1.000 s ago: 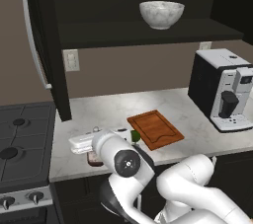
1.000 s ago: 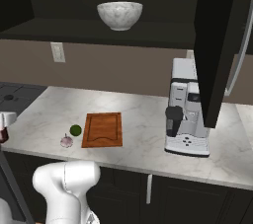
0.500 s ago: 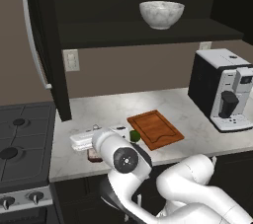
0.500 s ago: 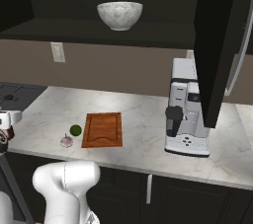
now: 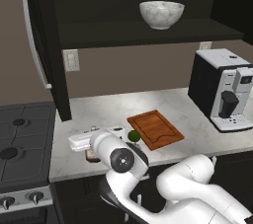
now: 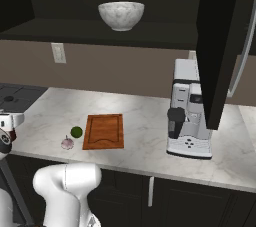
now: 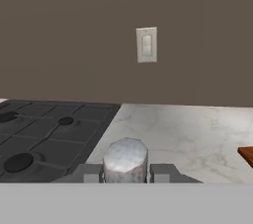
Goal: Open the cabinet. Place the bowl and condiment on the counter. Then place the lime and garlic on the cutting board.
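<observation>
One small, stiff, light condiment [image 7: 125,160], likely slick, sits pinched at its cap between the gripper [image 7: 125,173] fingers, low over the counter's [image 5: 168,104] stove-side front edge.

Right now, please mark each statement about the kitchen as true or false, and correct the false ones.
1. The bowl stands on the cabinet shelf. True.
2. The lime lies on the cutting board. False: it lies on the counter, just left of the board in the right base view.
3. The gripper is shut on the condiment, its white cap between the fingertips. True.
4. The garlic is inside the bowl. False: it lies on the counter near the lime.
5. The cabinet doors are closed. False: both stand open, and the shelf shows.
6. A coffee machine stands on the counter. True.
</observation>
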Available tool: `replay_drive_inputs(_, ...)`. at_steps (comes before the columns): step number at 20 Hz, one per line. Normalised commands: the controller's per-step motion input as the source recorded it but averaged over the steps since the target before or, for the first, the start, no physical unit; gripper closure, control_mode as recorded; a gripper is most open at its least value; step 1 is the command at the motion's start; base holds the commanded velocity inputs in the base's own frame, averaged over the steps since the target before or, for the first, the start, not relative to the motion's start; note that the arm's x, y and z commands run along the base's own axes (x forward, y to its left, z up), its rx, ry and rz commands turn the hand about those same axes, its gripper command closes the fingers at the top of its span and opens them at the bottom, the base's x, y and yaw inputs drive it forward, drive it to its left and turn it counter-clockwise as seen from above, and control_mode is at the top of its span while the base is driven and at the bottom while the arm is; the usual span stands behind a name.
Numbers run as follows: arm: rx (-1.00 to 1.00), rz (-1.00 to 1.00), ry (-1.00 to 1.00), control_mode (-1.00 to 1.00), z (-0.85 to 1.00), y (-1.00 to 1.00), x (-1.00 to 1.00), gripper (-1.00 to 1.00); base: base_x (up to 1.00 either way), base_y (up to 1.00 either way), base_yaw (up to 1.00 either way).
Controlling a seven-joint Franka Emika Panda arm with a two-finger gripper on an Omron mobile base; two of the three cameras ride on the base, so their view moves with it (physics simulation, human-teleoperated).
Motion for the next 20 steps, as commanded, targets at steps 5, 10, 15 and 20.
replay_drive_inputs(5,0.0,0.0,0.0,-1.0,-0.07,0.13,0.0,1.0,0.0,0.0,0.0)
replay_drive_inputs(10,0.0,0.0,0.0,-1.0,-0.02,0.08,0.0,1.0,0.0,0.0,0.0)
replay_drive_inputs(15,0.0,0.0,0.0,-1.0,-0.03,0.02,0.07,1.0,0.0,0.0,0.0)
replay_drive_inputs(20,0.0,0.0,0.0,-1.0,-0.1,0.0,0.13,1.0,0.0,0.0,0.0)
